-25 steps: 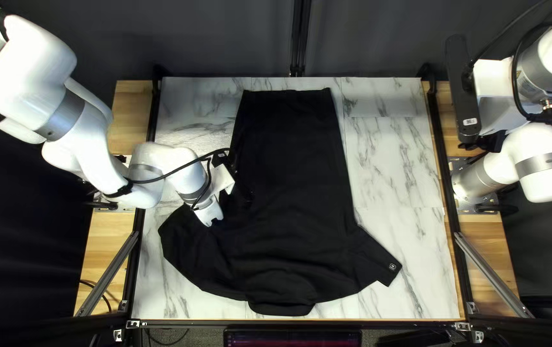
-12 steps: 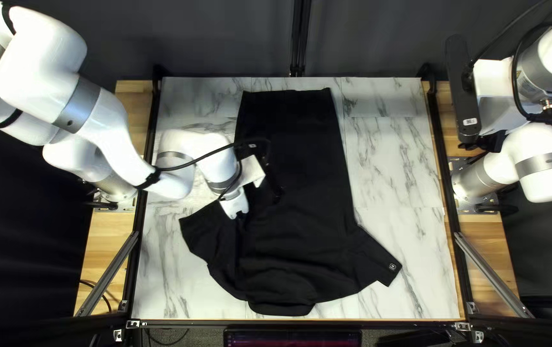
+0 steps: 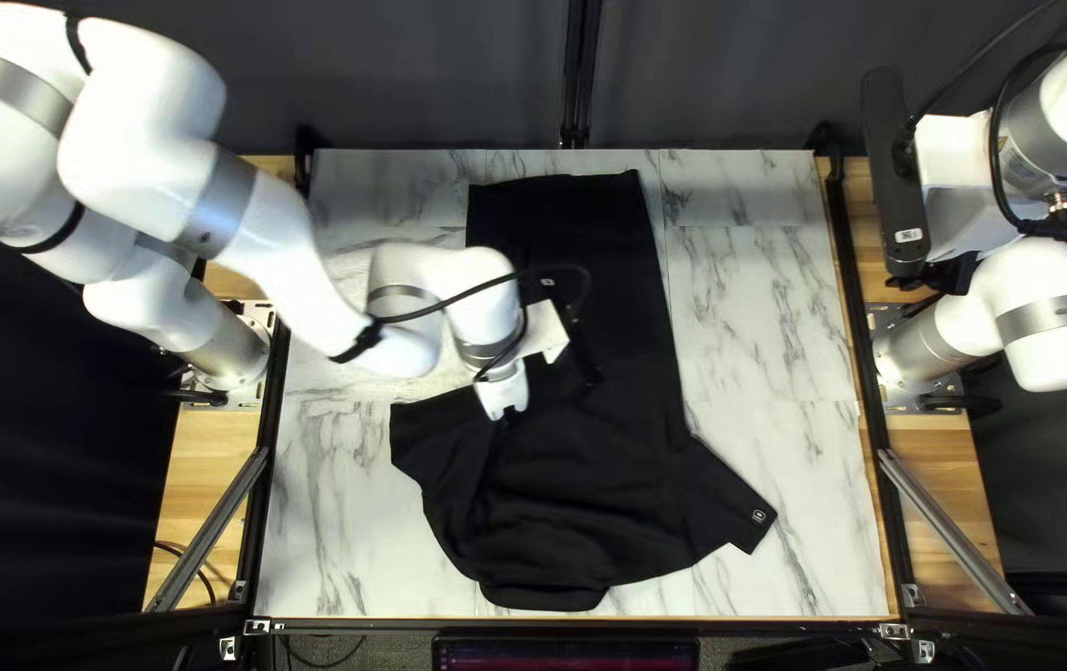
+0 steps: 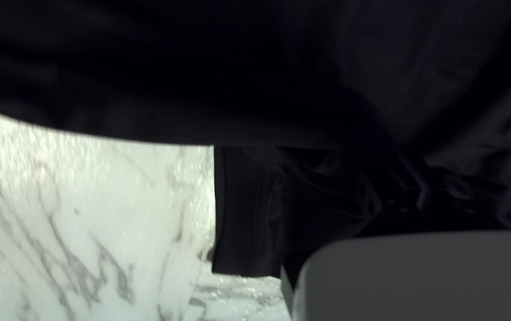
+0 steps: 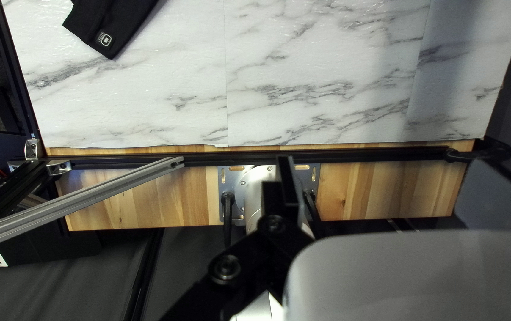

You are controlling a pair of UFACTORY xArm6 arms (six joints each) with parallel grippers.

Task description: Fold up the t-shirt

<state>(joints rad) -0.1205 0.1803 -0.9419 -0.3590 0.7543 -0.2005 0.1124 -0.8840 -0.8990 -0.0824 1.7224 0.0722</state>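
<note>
Top left view: a black t-shirt (image 3: 571, 466) lies down the middle of the marble table (image 3: 757, 308), hem at the far edge and collar at the near edge. One sleeve (image 3: 729, 513) is spread flat toward the near right corner. The cloth on the opposite side is bunched and lifted toward the shirt's middle. The left arm (image 3: 245, 233) reaches in from the left edge, and the left gripper (image 3: 589, 371) is low on that lifted cloth. The right arm (image 3: 1009, 317) is folded back off the right edge, well apart from the shirt.

Left wrist view: black cloth fills the space ahead, and a hemmed fold (image 4: 242, 209) hangs down to the marble. I cannot tell whether the gripper pinches the cloth or is spread.

Right wrist view: the right gripper (image 5: 287, 171) is spread and holds nothing, above the table's wooden right edge (image 5: 148, 196). The flat sleeve's tip, with its small label (image 5: 104, 39), rests on the marble.
</note>
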